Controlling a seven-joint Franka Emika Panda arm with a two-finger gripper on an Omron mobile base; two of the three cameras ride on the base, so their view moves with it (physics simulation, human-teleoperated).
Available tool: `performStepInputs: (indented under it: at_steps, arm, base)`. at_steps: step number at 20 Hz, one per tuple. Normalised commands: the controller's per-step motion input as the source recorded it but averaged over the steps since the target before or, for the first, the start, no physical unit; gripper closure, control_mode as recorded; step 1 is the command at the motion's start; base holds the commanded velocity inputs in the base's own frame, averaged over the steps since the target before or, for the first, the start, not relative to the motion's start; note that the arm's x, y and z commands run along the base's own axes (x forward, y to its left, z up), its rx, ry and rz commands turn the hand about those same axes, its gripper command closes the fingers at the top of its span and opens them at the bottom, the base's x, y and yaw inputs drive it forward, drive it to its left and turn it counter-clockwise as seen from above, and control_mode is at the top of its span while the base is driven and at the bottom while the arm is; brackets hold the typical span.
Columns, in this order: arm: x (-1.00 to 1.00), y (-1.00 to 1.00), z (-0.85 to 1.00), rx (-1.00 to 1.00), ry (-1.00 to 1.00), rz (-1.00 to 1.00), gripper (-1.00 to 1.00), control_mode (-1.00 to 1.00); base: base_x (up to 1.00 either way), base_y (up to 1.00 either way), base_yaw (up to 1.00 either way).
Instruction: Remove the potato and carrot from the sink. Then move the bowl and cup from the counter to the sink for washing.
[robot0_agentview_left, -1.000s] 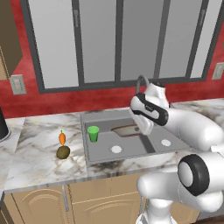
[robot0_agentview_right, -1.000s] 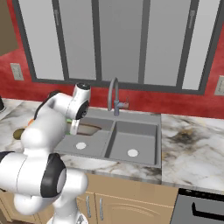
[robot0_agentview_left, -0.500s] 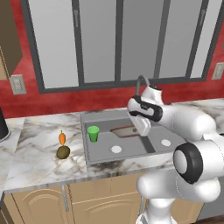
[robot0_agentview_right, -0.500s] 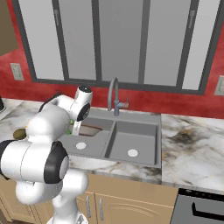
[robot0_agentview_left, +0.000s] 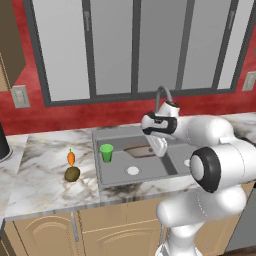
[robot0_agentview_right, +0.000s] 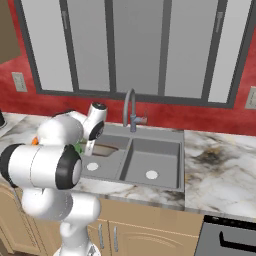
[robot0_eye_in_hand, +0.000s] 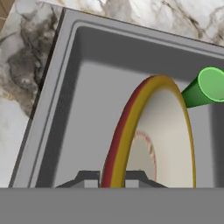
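step: last one, bowl (robot0_eye_in_hand: 168, 131) into sink (robot0_agentview_left: 117, 176) | gripper (robot0_eye_in_hand: 113, 179) clamped on bowl rim, low in left basin | cup (robot0_agentview_left: 106, 152) already in basin, bowl's 9 o'clock | potato (robot0_agentview_left: 72, 174), carrot (robot0_agentview_left: 71, 158) on counter (robot0_agentview_left: 40, 175) | next: release, lift clear

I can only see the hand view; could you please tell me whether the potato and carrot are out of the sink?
Observer: Yes. The left base view shows the potato and the carrot lying on the counter, left of the sink.
Operator: Thank you. The bowl has its rim between the fingers; which basin is it over?
Observer: It sits low in the left basin, beside the cup. I cannot tell whether it touches the floor.
Operator: And the other basin?
Observer: The right base view shows the right basin with its white drain disc on the floor.
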Motion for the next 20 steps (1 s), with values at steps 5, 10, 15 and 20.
performStepInputs:
  at_steps: [5,10,15,20]
  arm:
    - [0.27,0.01,-0.24,0.0,0.0,-0.02,1.0,-1.0]
    - [0.28,0.0,-0.25,0.0,-0.01,-0.01,1.0,-1.0]
    - [0.27,0.01,-0.26,0.0,0.0,-0.01,1.0,-1.0]
    - [0.25,0.02,-0.25,0.0,0.0,0.0,1.0,-1.0]
  base:
    - [0.0,0.0,0.0]
    - [0.0,0.0,0.0]
    - [0.0,0.0,0.0]
    - [0.0,0.0,0.0]
